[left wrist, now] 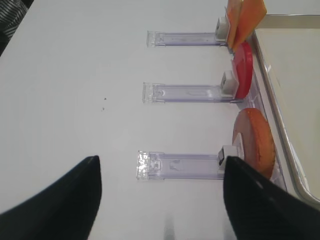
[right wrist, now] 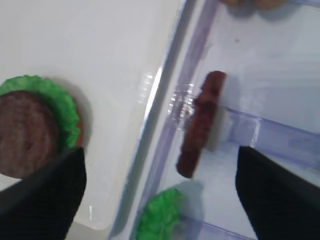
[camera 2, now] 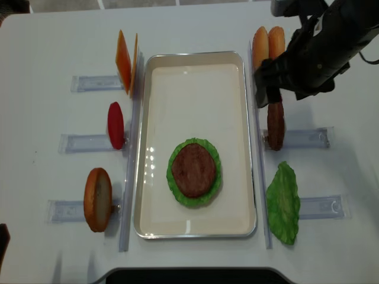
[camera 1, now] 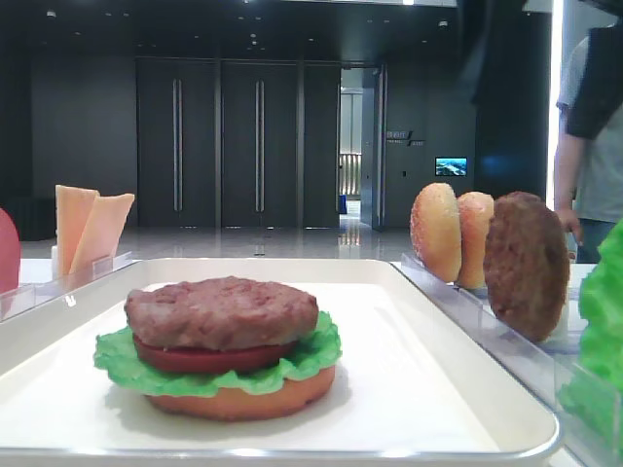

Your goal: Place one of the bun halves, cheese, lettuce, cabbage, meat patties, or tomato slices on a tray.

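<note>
A half-built toy burger sits on the white tray (camera 2: 195, 77) at the centre of the table (camera 2: 47, 47): a bun half (camera 1: 243, 401) at the bottom, frilly lettuce (camera 1: 219, 370), a tomato slice (camera 1: 209, 358) and a dark meat patty (camera 2: 193, 170) on top. The right gripper (camera 2: 267, 80) hangs above the clear holders (camera 2: 305, 138) on the right side, its dark fingers (right wrist: 42, 200) spread wide and holding nothing, over a second patty (camera 2: 275, 125) standing on edge. Two more bun halves (camera 2: 267, 41) stand behind it, a loose lettuce leaf (camera 2: 283, 203) lies nearer. The left gripper (left wrist: 160, 200) (seen only from its wrist camera) is likewise spread and empty, off to the left of the left-hand holders carrying cheese slices (camera 2: 125, 59), a red tomato slice (camera 2: 116, 125) and another bun half (camera 2: 98, 199).
</note>
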Available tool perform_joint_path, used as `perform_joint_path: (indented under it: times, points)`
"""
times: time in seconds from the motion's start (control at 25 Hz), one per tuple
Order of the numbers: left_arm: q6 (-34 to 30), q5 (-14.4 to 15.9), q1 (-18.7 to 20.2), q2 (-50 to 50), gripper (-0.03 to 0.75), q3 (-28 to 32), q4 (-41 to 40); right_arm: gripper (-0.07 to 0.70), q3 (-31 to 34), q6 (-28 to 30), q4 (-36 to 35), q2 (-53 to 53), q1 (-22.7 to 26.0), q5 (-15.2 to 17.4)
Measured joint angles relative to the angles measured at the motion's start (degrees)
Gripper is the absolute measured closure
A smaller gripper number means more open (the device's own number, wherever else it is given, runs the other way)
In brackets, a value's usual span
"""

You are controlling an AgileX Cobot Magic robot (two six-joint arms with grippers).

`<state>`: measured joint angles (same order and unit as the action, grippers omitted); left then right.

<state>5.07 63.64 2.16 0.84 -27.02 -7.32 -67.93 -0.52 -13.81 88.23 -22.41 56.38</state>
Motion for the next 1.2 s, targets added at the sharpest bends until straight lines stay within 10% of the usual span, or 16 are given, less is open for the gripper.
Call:
perform_joint_path:
  times: [0.6,1.2]
  points:
    - [0.0,0.0,0.0,0.0,0.139,0.0,0.0,0.054,0.0,-2.0,6.7,-0.7,18.0,12.4]
    - [0.0,0.0,0.0,0.0,0.139,0.0,0.0,0.054,8.9,-5.6,11.0,-13.3,23.0,13.2]
